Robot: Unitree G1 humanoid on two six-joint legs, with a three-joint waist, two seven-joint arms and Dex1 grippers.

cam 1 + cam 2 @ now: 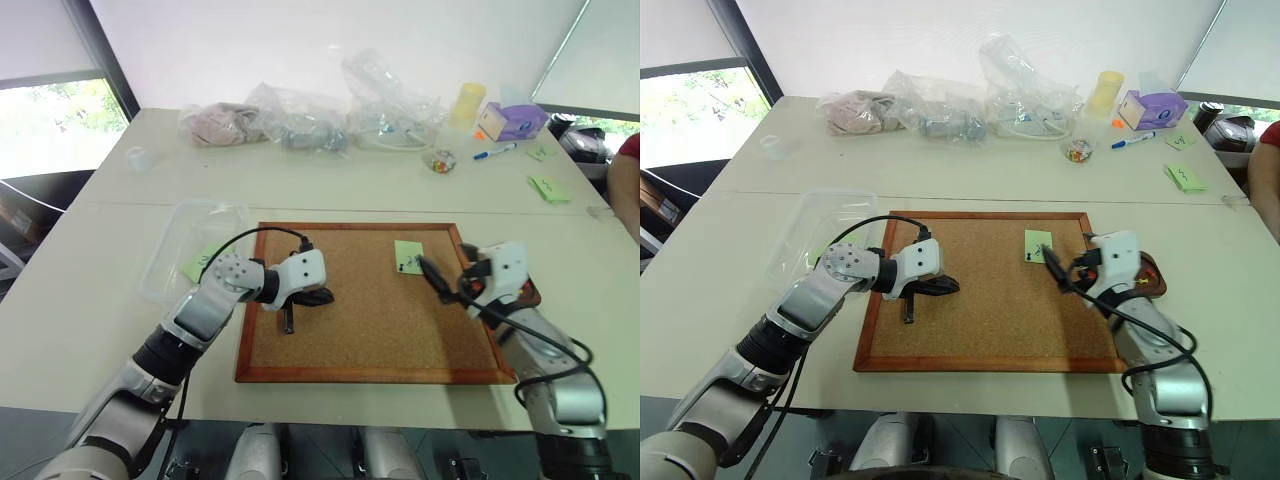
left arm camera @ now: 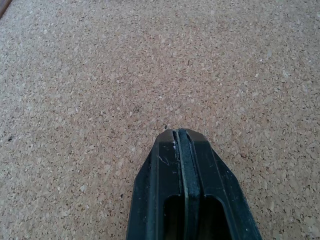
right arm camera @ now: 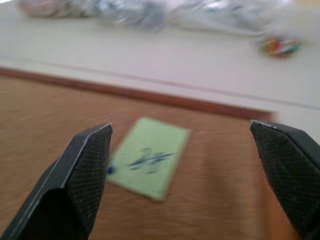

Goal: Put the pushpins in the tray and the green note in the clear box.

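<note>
Here the corkboard serves as the landmark, lying flat on the pale surface. Just off its left edge sits one clear box, its long axis running along that edge, with a green slip showing through its wall. Over the left half of the corkboard hangs the left gripper, its jaws pressed together on nothing, tips pointing down at the bare cork. Near the back right corner of the corkboard lies one green note, flat on the cork, its scribbled side up and its edges roughly square to the frame; a small blue dot sits at its near left corner in the right wrist view. Just in front and to the right of the note is the right gripper, jaws spread wide and empty, aimed at the note, which shows between the two fingers. Beside the right edge of the corkboard, partly hidden by that wrist, is one dark brown tray; I can count two pushpins in it, red and yellow. Beyond the back edge of the corkboard lie several wrinkled plastic bags.
</note>
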